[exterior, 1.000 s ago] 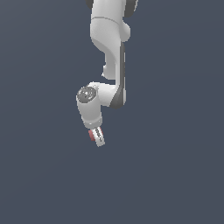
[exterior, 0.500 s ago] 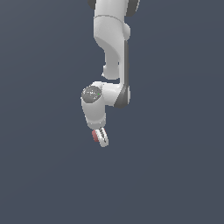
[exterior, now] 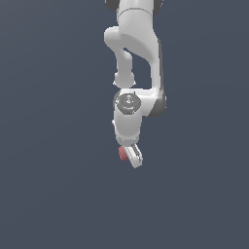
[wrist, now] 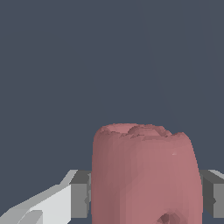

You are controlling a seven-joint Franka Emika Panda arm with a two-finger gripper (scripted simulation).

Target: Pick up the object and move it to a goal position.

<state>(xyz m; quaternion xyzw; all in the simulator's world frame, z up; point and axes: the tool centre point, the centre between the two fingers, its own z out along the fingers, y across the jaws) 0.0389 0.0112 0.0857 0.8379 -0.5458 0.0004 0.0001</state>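
arm count: one white arm (exterior: 138, 58), coming down from the top of the exterior view, wrist bent low.
pincer count: one pincer (exterior: 132, 156), at the arm's lowest end, tilted toward the exterior view's right.
pincer state: pinching the object; grey pads (wrist: 79, 194) press on both flanks of it in the wrist view.
fingers seen: two in the wrist view, one each side of the object; in the exterior view they overlap and I cannot separate them.
object count: one dull-red object (exterior: 122, 152), also (wrist: 146, 175).
object shape: not a clean cube; rounded sides, lumpy uneven top, small dark dent low on the near face.
object place: between the fingers, sticking out on the exterior view's left side of the pincer.
bench: plain dark grey-blue field (exterior: 48, 194) fills both views; no edges or corners show, so place on it cannot be told.
contact with bench: cannot tell, no shadow visible.
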